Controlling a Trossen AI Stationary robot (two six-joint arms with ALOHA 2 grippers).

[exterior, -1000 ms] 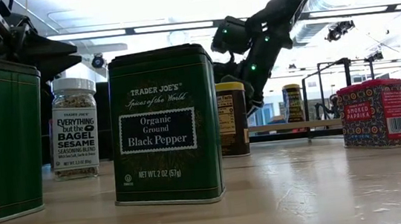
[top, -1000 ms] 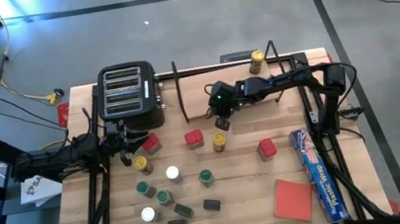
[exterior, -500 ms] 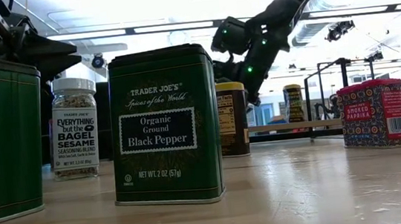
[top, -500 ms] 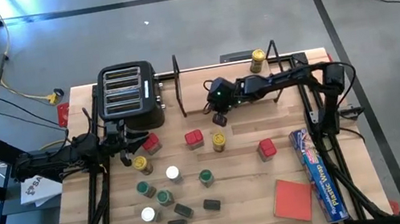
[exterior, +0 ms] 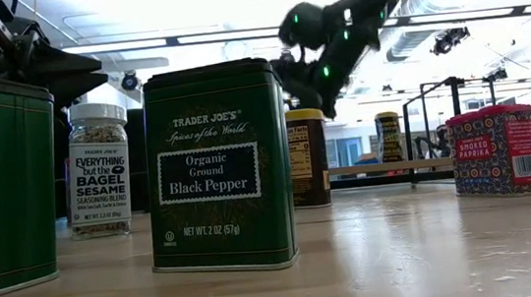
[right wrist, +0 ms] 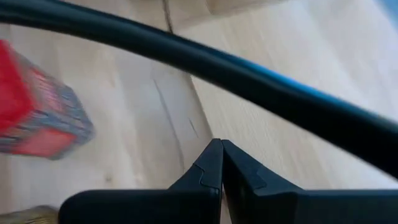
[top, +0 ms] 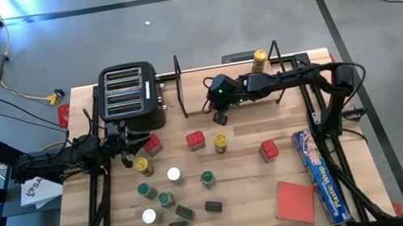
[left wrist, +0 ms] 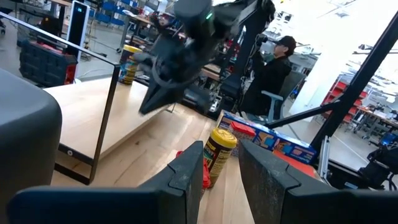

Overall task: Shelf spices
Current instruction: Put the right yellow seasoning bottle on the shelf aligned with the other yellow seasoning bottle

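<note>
Near the table's far edge, the right gripper (top: 220,116) hangs pressed together and apparently empty beside the shelf (top: 183,100), which holds one yellow-topped jar (top: 259,60), other spices (top: 173,175) waiting unshelved.

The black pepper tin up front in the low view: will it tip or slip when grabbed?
The black pepper tin stands upright on a broad flat base, so it probably won't tip easily. Its rectangular sides look smooth, possibly slippery. Its label gives a small net weight, so it is likely light.
</note>
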